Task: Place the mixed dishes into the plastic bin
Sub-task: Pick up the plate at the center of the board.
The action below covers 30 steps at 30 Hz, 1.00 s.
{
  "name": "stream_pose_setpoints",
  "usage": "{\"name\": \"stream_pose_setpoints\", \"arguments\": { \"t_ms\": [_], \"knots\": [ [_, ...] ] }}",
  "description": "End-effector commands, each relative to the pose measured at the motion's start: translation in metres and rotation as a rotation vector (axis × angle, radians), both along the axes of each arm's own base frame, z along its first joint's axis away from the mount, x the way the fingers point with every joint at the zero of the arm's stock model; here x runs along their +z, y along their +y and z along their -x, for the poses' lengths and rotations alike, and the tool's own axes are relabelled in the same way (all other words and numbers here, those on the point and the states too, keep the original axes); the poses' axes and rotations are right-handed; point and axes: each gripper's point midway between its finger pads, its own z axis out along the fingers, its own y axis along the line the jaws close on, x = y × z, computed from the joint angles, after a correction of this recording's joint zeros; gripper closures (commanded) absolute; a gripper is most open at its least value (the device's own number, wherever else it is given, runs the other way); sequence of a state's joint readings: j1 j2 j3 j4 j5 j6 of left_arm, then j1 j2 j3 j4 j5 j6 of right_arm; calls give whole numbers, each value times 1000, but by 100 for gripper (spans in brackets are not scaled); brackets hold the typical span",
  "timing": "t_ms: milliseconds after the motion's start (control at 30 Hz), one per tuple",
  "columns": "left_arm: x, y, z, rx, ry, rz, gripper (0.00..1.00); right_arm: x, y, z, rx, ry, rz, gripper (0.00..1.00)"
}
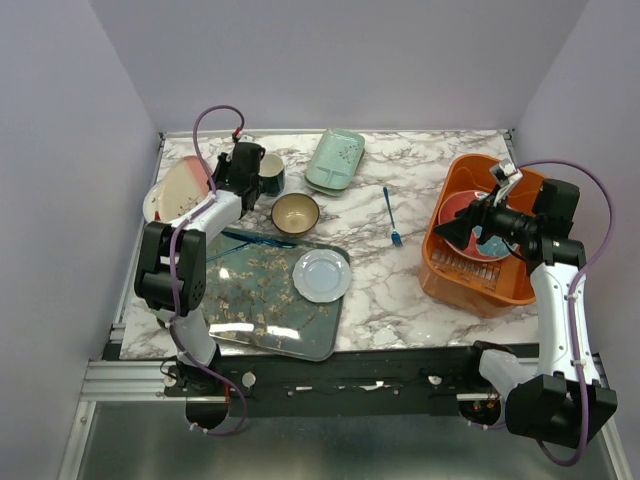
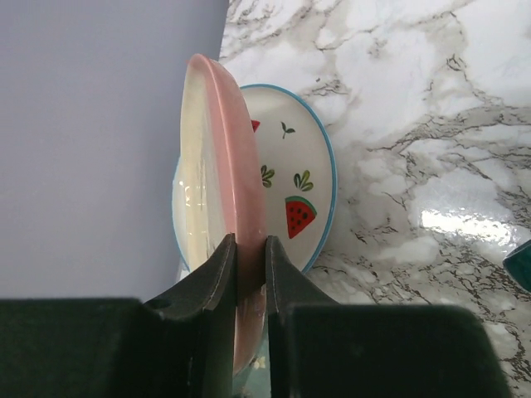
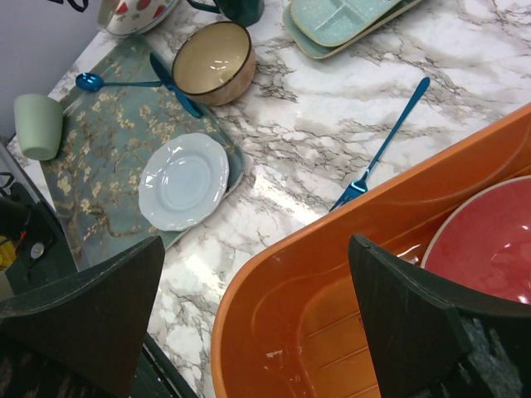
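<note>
Mixed dishes are spread over the marble bench point(image 1: 400, 290), and one of them, the teal-and-red plate point(image 3: 489, 240), is already laid in the plastic bin point(image 1: 450, 285) at the bench's right edge. At the far left corner, the cream-and-pink plate point(image 2: 220, 166) is clamped by its rim between the fingers point(image 2: 207, 282) of the left gripper point(image 2: 249, 245). It is tipped up on edge, and the white plate with red wedges point(image 2: 294, 182) is seen just behind it. The right gripper point(image 3: 255, 240) is held above the bin, its fingers spread wide with nothing grasped. The dark green mug point(image 1: 270, 175) and the brown bowl point(image 1: 295, 212) are set near the left gripper. The mint rectangular dish point(image 1: 335, 160) is placed at the far edge. A blue fork point(image 1: 390, 215) is laid between that dish and the bin.
</note>
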<state>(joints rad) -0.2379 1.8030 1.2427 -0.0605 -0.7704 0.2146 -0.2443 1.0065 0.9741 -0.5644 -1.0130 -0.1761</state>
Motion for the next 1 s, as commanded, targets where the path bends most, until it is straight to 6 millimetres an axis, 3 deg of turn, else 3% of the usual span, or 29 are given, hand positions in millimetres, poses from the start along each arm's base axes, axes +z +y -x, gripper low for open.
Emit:
{"name": "stream_pose_setpoints", "arguments": {
  "t_ms": [0,233,567,800,833,933,967],
  "knots": [
    [62,12,5,57,-152,-51,100,6,2,4,17,-19,-5,0],
    [93,10,8,50,-200,-67,100,6,2,4,17,-18,-6,0],
    [140,-36,25,-88,-239,-29,100,7,2,5,18,-22,-7,0],
    [163,-88,46,-230,-252,-23,100,8,3,6,24,-22,-13,0],
    [165,-105,50,-275,-251,-17,100,8,4,6,25,-21,-15,0],
    [172,-128,61,-344,-250,-29,100,9,5,7,33,-21,-22,0],
    [176,-144,68,-386,-256,-28,100,9,5,7,35,-16,-27,0]
  ]
}}
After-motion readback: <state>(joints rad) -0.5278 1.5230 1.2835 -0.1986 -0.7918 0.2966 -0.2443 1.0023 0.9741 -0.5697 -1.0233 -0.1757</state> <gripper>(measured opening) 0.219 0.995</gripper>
